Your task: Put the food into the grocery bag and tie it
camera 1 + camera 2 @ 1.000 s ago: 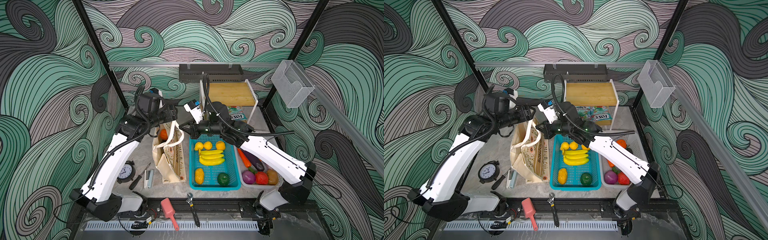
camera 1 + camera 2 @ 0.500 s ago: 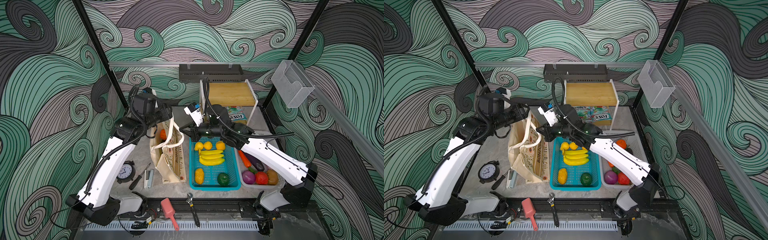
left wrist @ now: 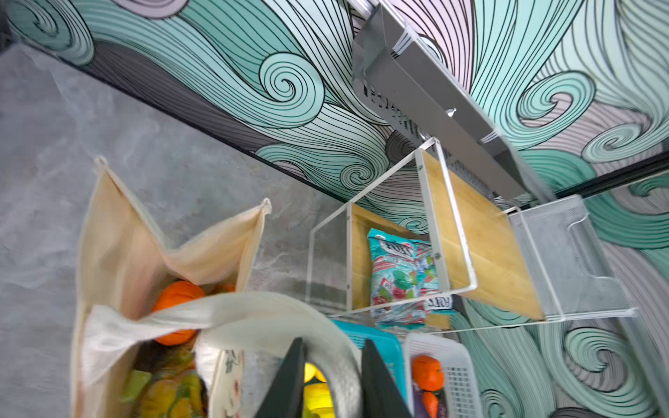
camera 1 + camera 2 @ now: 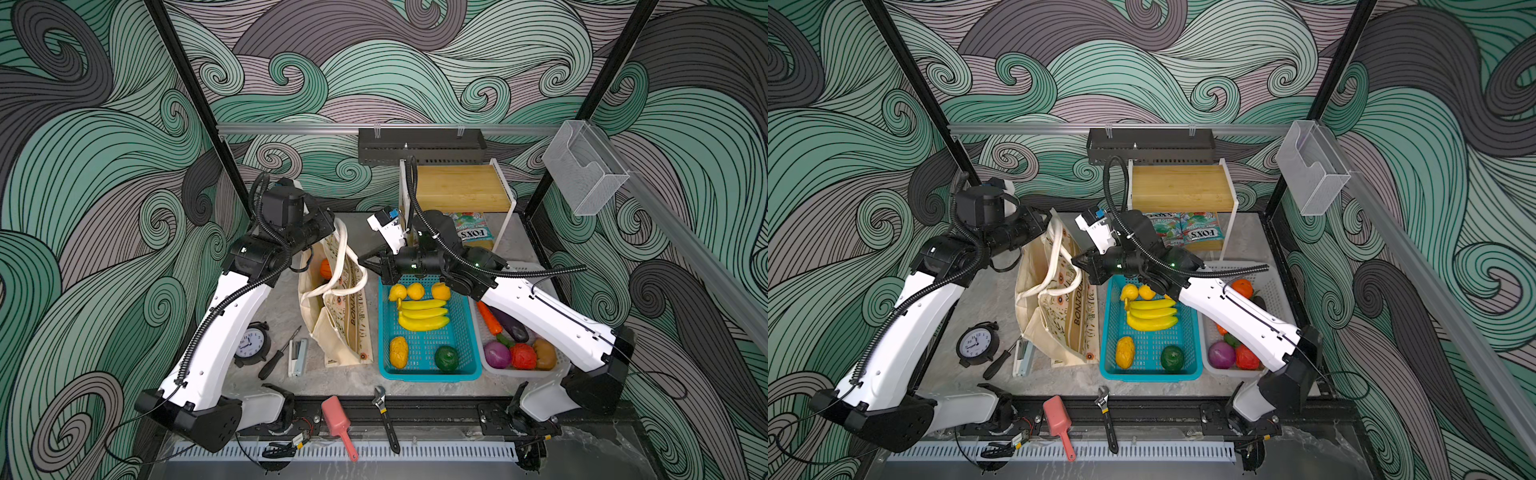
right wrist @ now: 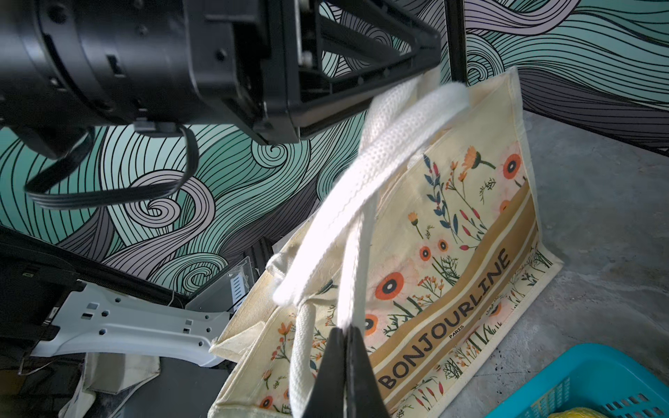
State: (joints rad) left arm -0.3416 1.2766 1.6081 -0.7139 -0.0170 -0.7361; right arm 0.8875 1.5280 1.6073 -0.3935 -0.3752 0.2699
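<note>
Standing upright on the grey table (image 4: pixel 286 307), one grocery bag (image 4: pixel 332 328) sits just beside the teal basket (image 4: pixel 428 376), at its 9 o'clock in both top views. The bag's two white rope handles (image 4: pixel 343 253) are raised above its open mouth. The left gripper (image 3: pixel 332 342) hangs over the bag's 12 o'clock end, jaws still closing around a broad loop of handle, with a gap left beside it. The right gripper (image 5: pixel 344 331) reaches in from 3 o'clock, jaws pressed together on one thin, flattened strand. Which of the two handles each gripper has, I cannot tell.

Inside the bag one orange fruit (image 3: pixel 177 300) shows clearly. Blurred yellow-green shapes beneath it cannot be counted.

The teal basket holds three small round fruit (image 4: pixel 415 291) in a row at its 12 o'clock end and one bunch of three bananas (image 4: pixel 422 318) mid-basket. One ribbed orange piece (image 4: pixel 399 352) lies at 7 o'clock and one dark green piece (image 4: pixel 446 358) at 5 o'clock.

At 3 o'clock of the teal basket a white basket (image 4: pixel 521 372) carries one carrot (image 4: pixel 486 320), one aubergine (image 4: pixel 513 328), one purple onion (image 4: pixel 497 355), one red piece (image 4: pixel 523 356), one brown piece (image 4: pixel 544 353) and one orange (image 4: pixel 1241 289).

Two FOX'S packets (image 4: pixel 1187 230) lie side by side under the wooden shelf (image 4: pixel 1179 189), at the table's 12 o'clock.

At the bag's 8 o'clock lie one clock (image 4: pixel 251 344), one screwdriver (image 4: pixel 276 355) and one stapler (image 4: pixel 298 356). One pink scoop (image 4: pixel 338 428) and one wrench (image 4: pixel 385 419) rest on the rail at 6 o'clock.
</note>
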